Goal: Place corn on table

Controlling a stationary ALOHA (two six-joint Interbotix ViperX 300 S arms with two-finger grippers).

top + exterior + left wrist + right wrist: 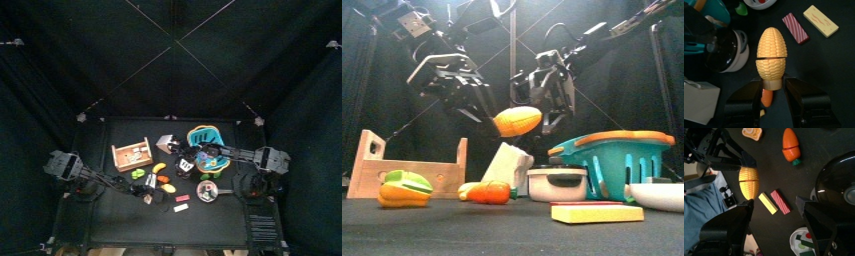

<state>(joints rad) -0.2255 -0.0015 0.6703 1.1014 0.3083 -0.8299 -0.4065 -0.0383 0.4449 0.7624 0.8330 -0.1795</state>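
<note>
From where I stand, the task looks only half done. The corn [517,121] is off the ground: in the front view it hangs in the air above the other things, and it touches the table [489,240] nowhere. So the lifting is finished, I judge, and what is left is to bring the corn down on a bare part of the black surface and let it go.

Going from the left side: the wooden tray [406,170] stands at the left, with a small green and orange vegetable [402,187] in front of it. Above them the left gripper [771,92] reaches in toward the middle, tilted down. Its jaws stand fairly wide, and in its wrist view they close on the thick end of the corn, one jaw on each side, so the corn points away from the wrist. Under the corn I see a carrot [766,98] lying on the table.

Near the middle stand a small pot [557,183] and a yellow block [597,213], and at the right the teal basket [612,160].

The right gripper [773,203] hangs above the pot, near the corn but not touching it. Its jaws are apart and hold nothing.

The table is crowded here, so the free space for the corn seems small.
</note>
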